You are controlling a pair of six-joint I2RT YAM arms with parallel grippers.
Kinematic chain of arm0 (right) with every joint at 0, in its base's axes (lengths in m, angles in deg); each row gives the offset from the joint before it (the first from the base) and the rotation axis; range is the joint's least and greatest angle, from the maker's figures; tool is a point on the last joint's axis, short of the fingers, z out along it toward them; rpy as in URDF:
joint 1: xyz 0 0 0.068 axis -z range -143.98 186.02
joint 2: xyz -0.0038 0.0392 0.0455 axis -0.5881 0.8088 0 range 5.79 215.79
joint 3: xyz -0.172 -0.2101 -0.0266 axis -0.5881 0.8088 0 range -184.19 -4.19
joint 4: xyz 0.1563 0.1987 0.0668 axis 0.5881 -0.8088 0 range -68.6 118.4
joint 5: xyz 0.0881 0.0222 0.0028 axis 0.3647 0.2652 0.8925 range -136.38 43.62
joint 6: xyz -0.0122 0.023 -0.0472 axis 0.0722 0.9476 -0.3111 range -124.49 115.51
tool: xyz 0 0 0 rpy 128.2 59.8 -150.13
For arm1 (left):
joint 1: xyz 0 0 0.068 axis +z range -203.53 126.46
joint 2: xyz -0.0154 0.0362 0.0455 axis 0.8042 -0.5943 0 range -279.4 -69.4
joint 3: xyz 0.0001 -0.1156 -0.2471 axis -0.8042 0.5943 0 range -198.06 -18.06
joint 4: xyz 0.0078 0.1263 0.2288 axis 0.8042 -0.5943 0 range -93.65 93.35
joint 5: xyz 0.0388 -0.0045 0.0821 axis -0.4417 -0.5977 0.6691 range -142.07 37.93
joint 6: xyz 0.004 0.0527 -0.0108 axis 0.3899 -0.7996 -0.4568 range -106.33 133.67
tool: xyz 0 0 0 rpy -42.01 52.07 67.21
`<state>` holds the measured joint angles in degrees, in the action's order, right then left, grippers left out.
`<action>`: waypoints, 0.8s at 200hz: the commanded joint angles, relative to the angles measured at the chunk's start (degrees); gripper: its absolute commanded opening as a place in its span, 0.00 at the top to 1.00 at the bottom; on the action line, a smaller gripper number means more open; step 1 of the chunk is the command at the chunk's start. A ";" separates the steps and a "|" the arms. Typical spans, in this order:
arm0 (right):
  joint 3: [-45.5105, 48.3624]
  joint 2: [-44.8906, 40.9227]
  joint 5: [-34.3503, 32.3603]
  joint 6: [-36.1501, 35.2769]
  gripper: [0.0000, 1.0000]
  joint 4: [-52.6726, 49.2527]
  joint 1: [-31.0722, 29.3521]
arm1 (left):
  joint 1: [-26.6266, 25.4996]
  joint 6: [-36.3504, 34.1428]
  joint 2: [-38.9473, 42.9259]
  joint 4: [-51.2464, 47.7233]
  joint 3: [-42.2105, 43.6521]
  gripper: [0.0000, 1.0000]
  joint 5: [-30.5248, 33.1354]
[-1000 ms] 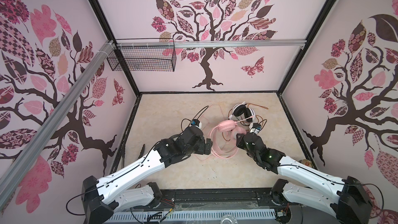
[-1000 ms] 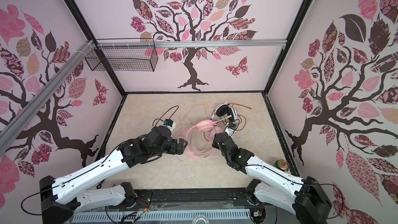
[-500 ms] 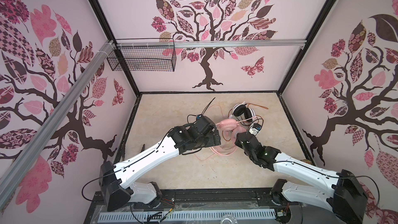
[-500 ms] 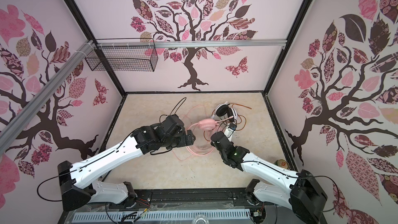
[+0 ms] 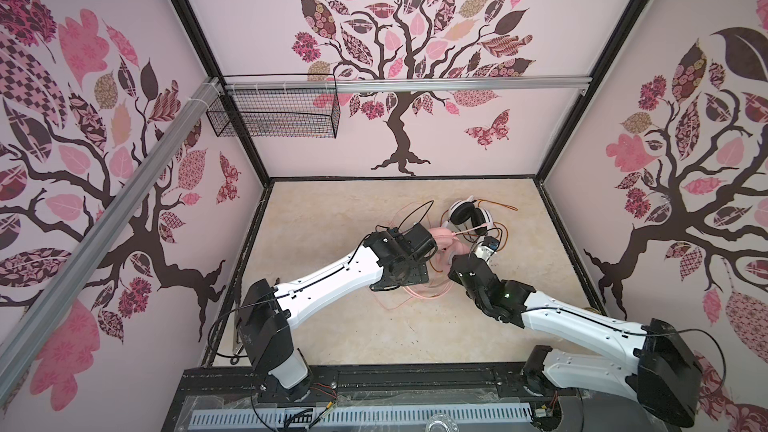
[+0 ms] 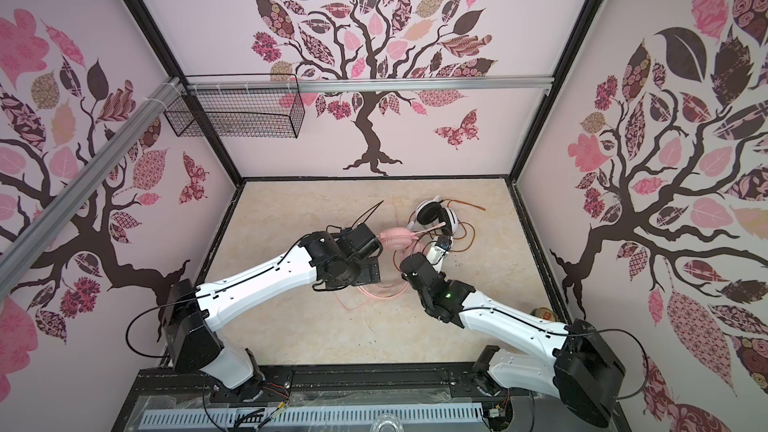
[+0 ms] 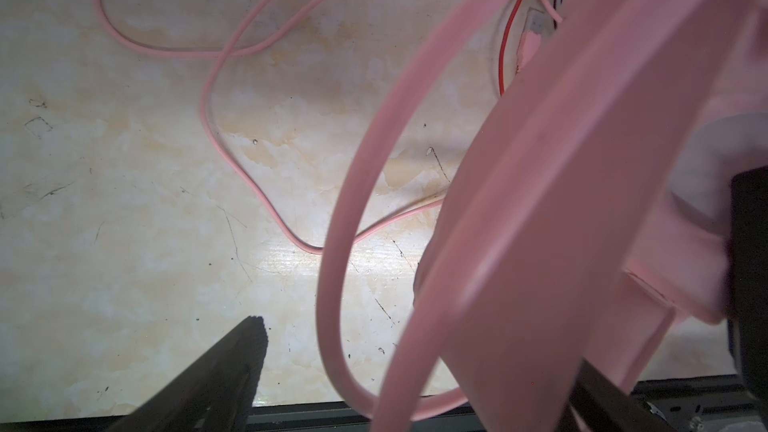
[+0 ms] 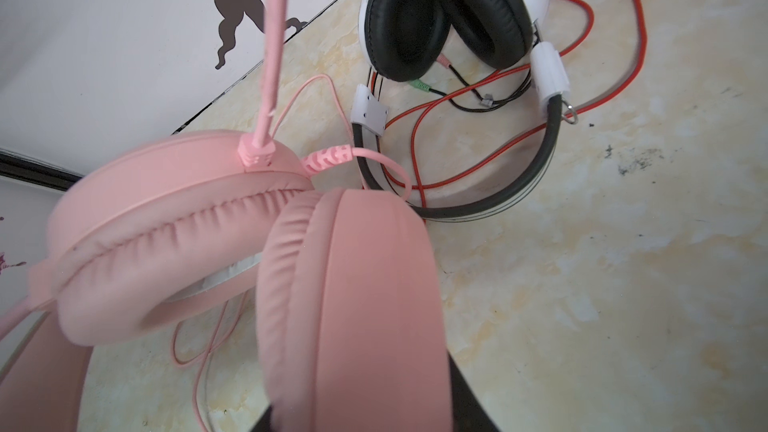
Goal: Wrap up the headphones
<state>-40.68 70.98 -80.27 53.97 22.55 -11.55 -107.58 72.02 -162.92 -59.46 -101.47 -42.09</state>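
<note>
Pink headset (image 8: 166,222), just beside white-and-black headset (image 8: 449,14): judged light, band (image 7: 519,243) springy, cable (image 7: 311,250) limp. Right gripper (image 8: 365,401) clamps one earcup (image 8: 345,284); left gripper (image 7: 419,351) stands wide around band. Recommend taking cable near earcup.

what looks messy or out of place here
Neither cord is wrapped: the pink cable snakes loose over the table, and the orange-red cable sprawls in tangled loops beside the white-and-black headset.

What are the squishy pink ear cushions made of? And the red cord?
The pink ear cushions look like soft matte faux leather over padding: wrinkles gather along the seam. The red cord seems fabric-braided, faintly textured; possibly rubber instead.
</note>
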 commanded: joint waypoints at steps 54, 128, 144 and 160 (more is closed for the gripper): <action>-3.01 -0.19 -5.29 -0.70 0.71 1.92 -0.64 | -0.18 -1.43 -5.73 -6.26 -7.95 0.02 2.86; -2.35 0.49 -9.94 -0.43 0.72 3.33 -0.98 | 0.05 -0.63 -7.40 -8.79 -10.05 0.02 2.50; -2.53 0.73 -10.22 -0.37 0.72 3.60 -0.98 | 0.80 -0.40 -7.94 -9.22 -10.02 0.02 1.26; -2.53 0.73 -10.62 -0.01 0.72 3.81 -1.07 | 1.71 -0.21 -8.51 -9.41 -9.76 0.02 -1.37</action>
<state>-40.68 71.20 -87.05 53.18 23.34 -12.29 -107.14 71.12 -171.25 -67.22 -109.71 -41.05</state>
